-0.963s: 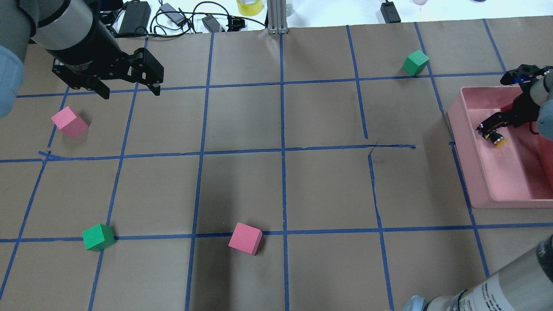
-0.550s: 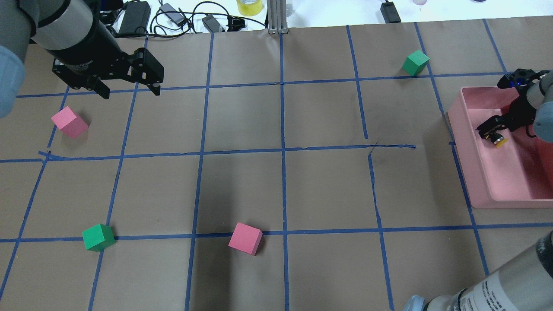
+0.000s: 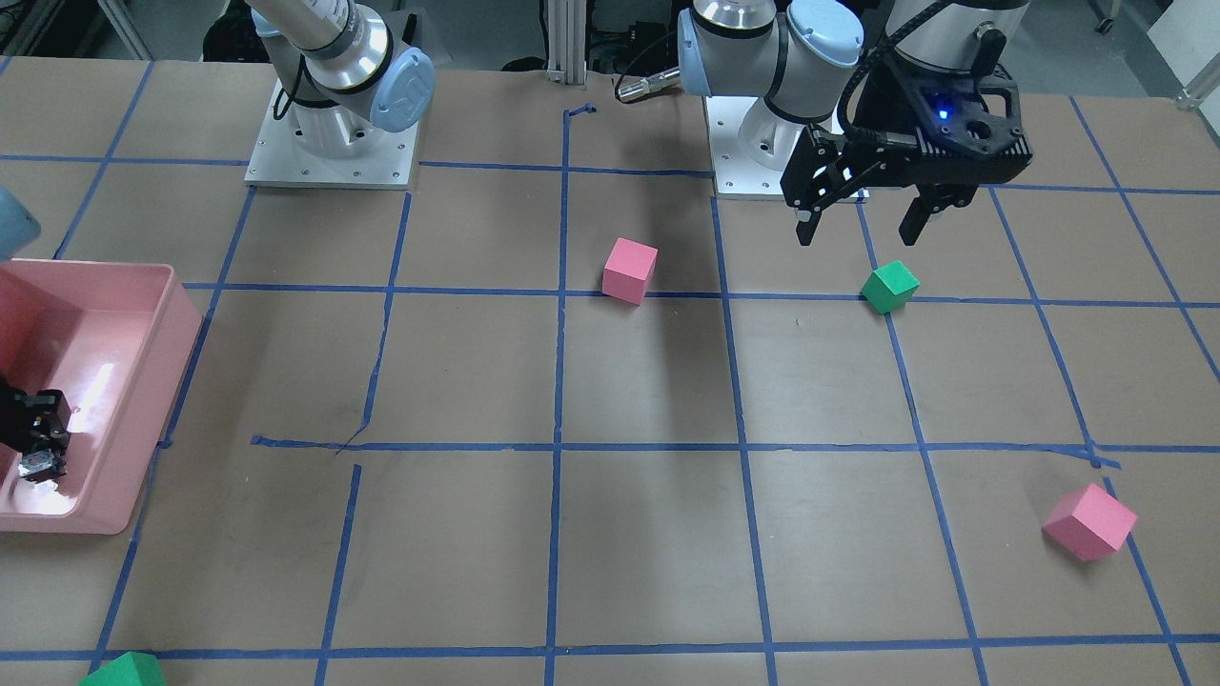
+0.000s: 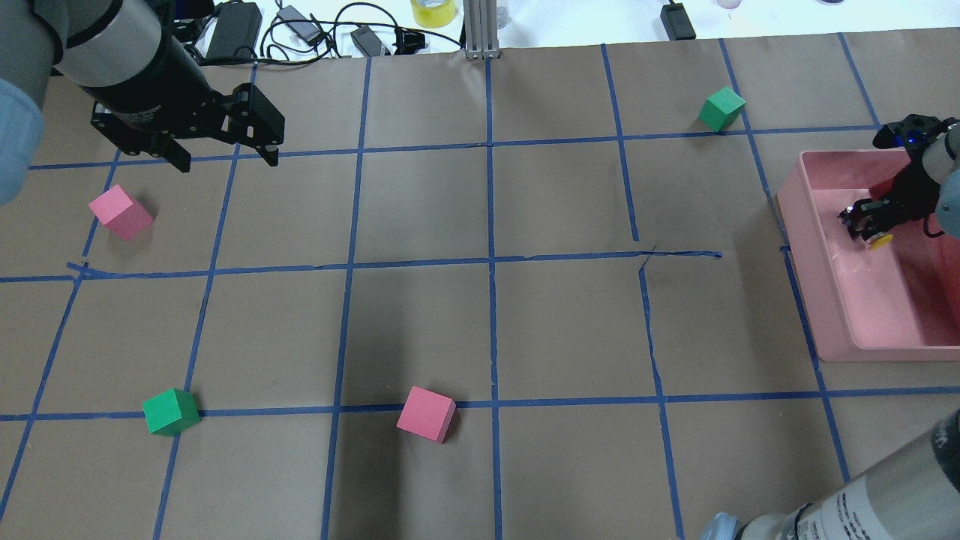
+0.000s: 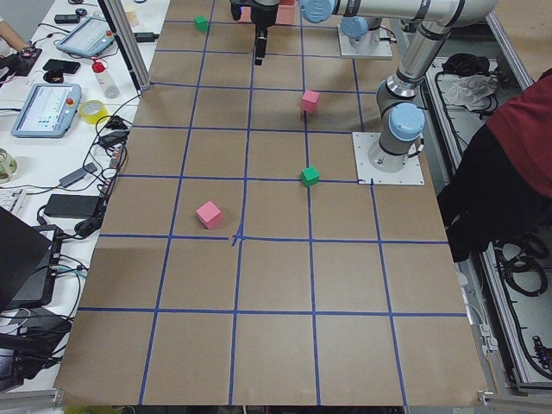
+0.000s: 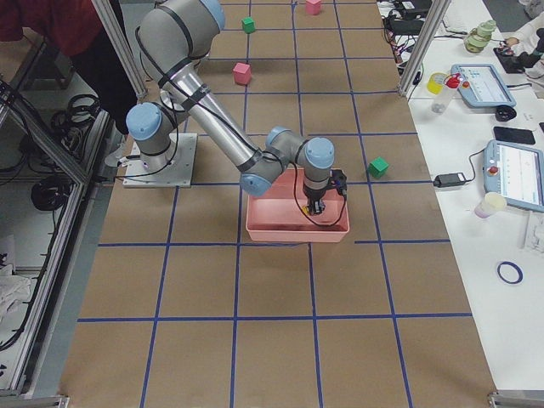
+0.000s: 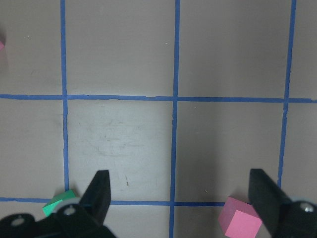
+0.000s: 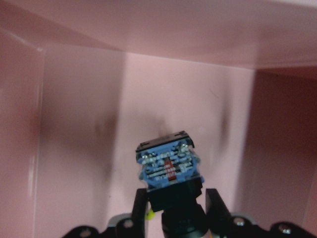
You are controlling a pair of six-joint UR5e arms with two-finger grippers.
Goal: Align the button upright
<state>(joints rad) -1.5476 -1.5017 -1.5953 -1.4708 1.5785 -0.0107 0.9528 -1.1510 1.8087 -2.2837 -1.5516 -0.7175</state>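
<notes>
The button is held inside the pink bin (image 4: 795, 217). Its yellow cap (image 4: 880, 240) shows in the overhead view, tilted toward the robot's side. My right gripper (image 4: 862, 220) is shut on the button's black collar. In the right wrist view the button's boxy blue-and-silver base (image 8: 168, 166) points away from the gripper (image 8: 178, 213), above the bin's floor. In the front view the right gripper (image 3: 38, 443) shows over the bin (image 3: 181, 314). My left gripper (image 4: 225, 155) is open and empty, above the table at the far left; it also shows in the front view (image 3: 858, 227).
A pink cube (image 4: 120, 212) and a green cube (image 4: 171, 411) lie on the left. Another pink cube (image 4: 426, 413) lies near the front middle, and a green cube (image 4: 721, 109) at the far right. Cables and adapters (image 4: 300, 30) lie past the far edge.
My right gripper has closed on the button inside the bin, but has barely moved. The left arm has not moved.
</notes>
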